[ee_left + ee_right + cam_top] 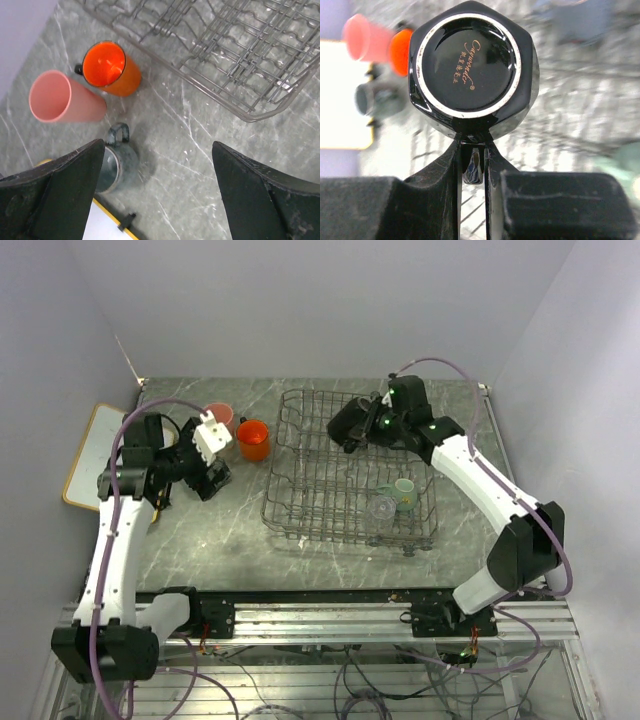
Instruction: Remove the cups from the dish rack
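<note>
The grey wire dish rack (318,480) stands mid-table; its corner shows in the left wrist view (235,60). A mint-green mug (404,489) and a clear glass (381,506) sit at its near right. My right gripper (366,425) is shut on the handle of a black mug (470,65), held above the rack's far part, base toward the camera. The pink tumbler (62,100), orange mug (107,70) and a grey mug (117,162) are on the table left of the rack. My left gripper (157,150) is open and empty above the table beside the grey mug.
A white board with a wooden frame (88,455) lies at the table's left edge; its corner shows in the left wrist view (97,225), next to the grey mug. Walls close in on the left, back and right.
</note>
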Robot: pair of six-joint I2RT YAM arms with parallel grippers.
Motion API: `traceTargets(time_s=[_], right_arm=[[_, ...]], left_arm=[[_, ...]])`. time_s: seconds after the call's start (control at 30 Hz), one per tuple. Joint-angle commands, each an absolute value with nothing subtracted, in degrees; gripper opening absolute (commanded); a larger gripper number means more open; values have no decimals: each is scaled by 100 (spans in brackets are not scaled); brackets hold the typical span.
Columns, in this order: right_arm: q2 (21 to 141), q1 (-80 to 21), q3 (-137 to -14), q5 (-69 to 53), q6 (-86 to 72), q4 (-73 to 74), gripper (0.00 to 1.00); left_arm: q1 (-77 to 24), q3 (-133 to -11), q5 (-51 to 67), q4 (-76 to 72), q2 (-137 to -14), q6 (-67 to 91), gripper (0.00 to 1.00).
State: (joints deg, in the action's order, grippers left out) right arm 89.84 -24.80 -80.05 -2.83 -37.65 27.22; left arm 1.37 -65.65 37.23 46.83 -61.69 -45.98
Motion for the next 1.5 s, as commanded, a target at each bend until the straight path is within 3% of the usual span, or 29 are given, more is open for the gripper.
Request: traceTargets(time_s=[0.0, 0.43, 0.6, 0.9, 1.07, 1.13, 1.2, 1.27, 1.47], right_arm=[[8619, -3191, -8009, -1898, -4742, 1570, 0], [8683, -3992, -6761, -4153, -7306, -2023, 0], [8613, -4306, -6420, -4062, -7855, -2716, 0], [8887, -4913, -6029, -3707, -9162, -4673, 0], [9055, -5155, -5932, -3506, -9697, -5530, 0], [9037, -5191, -5943, -3454, -9730, -5548, 0], [9033, -5211, -5927, -3380, -9830, -5584, 0], [9019, -5214, -5930, -3337, -9842, -5457, 0], [8743, -4915, -5876, -3428, -9297, -4715, 75]], left_arm=[[49, -6085, 4512, 3888, -5625, -5598, 99], [-27, -5338, 4901, 3422, -4347, -6857, 99], [-29, -5168, 5134, 3043, -3976, -6877, 99], [-31, -5649, 5387, 2496, -4032, -5787, 86], [-27, -5582, 5246, 2465, -3933, -5850, 65], [-27, -5482, 5245, 2305, -3853, -5781, 47], [-26, -5392, 5245, 2084, -3780, -5614, 22], [-26, -5373, 5239, 1988, -3770, -5449, 8], [-27, -5832, 4812, 2925, -4293, -5403, 7]])
